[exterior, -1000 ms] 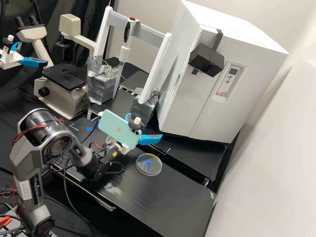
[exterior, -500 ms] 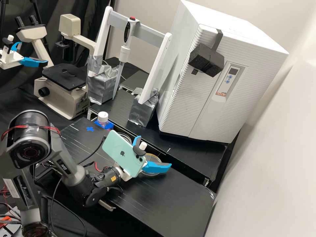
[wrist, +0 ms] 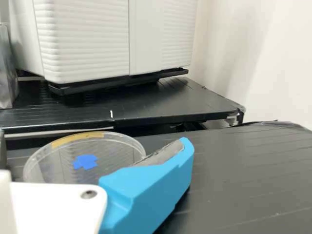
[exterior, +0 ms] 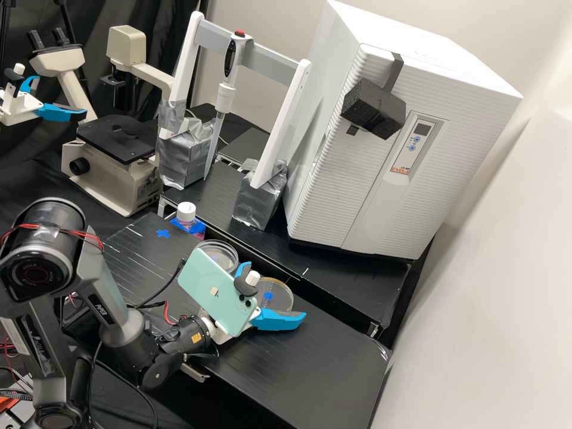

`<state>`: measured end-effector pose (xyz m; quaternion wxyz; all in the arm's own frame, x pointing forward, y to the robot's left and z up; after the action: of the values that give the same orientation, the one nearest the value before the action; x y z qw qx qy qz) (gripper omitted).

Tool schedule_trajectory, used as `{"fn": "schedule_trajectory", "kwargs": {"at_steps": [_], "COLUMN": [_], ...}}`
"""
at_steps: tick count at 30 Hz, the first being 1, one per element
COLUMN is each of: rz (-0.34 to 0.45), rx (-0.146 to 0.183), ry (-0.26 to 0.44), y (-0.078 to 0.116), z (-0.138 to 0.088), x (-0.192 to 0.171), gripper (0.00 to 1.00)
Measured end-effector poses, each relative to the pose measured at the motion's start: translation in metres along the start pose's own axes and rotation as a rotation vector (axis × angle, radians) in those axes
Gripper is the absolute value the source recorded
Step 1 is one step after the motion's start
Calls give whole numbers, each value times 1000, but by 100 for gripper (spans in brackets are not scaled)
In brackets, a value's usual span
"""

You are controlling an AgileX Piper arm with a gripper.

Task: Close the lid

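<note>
My gripper (exterior: 273, 291) stands open at the near side of a clear round dish (exterior: 285, 290) on the black bench (exterior: 333, 369), its blue fingers apart. A finger hides part of the dish. A second clear round piece (exterior: 224, 253) with a doubled rim lies farther left, partly behind the phone on the wrist; which one is a lid, I cannot tell. In the wrist view, my gripper (wrist: 93, 145) has one blue finger in front of the dish (wrist: 114, 153), which bears a tan strip at its rim and a blue cross seen through it.
A white-capped bottle (exterior: 186, 215) stands behind the second piece. Farther back are a raised black shelf (exterior: 351, 286), a white cabinet (exterior: 411, 196), a pipette stand (exterior: 262, 56) and a microscope (exterior: 119, 179). Another arm's gripper hangs at the far left.
My gripper came forward and to the right from the back of the bench, then shifted slightly left and nearer. The bottle and the second round piece have come more into view.
</note>
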<state>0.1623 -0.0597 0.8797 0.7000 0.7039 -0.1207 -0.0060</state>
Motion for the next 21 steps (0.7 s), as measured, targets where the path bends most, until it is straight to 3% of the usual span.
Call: {"fn": "schedule_trajectory", "kwargs": {"at_steps": [10,11,21], "rz": [-8,-6,-22], "rx": [17,15,20], "ry": [-6,-2,23], "y": [-5,-5,-10], "z": [3,3,3], "x": [-7,-7,-3], "gripper": [100,0,0]}}
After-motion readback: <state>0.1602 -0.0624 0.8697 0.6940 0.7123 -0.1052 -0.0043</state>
